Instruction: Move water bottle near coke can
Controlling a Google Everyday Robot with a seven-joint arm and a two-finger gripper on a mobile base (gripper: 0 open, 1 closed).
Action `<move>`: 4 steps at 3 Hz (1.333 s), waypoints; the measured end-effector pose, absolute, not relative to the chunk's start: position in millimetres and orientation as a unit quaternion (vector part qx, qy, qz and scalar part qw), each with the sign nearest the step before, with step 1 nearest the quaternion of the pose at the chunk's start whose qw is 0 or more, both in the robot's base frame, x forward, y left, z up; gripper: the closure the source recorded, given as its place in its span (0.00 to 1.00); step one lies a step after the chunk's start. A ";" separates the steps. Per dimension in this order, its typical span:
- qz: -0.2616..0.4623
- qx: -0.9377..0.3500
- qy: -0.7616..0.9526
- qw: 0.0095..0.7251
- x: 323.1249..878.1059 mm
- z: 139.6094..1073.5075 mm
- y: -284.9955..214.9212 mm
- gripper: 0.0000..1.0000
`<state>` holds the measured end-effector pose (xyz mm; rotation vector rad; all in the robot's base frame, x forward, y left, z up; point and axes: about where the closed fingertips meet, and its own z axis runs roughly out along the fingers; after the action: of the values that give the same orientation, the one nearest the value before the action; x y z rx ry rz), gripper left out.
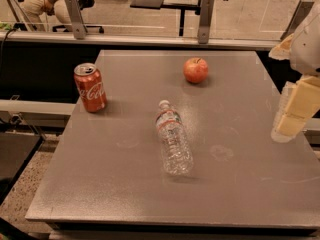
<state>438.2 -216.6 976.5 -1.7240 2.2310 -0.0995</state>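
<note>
The water bottle [172,138] lies on its side in the middle of the grey table [100,184], white cap pointing to the far side, red-and-white label band near the neck. The coke can [90,87] stands upright near the table's left edge, well to the left of the bottle and a little farther back. My gripper [295,111] hangs at the right edge of the view, over the table's right side, far from the bottle and touching nothing.
A red apple [195,70] sits at the back of the table, right of centre. A railing with metal posts [204,21] runs behind the table. A seated person [47,1] is at the far left beyond it.
</note>
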 end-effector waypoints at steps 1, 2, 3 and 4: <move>-0.035 -0.603 0.780 0.160 438.2 976.5 -216.5 0.00; -0.031 -0.639 0.749 0.173 451.3 975.9 -200.3 0.00; -0.008 -0.708 0.678 0.201 475.4 968.4 -166.8 0.00; 0.029 -0.774 0.591 0.227 490.1 960.5 -133.5 0.00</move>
<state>490.1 -133.5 960.5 -2.1314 1.6276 0.0812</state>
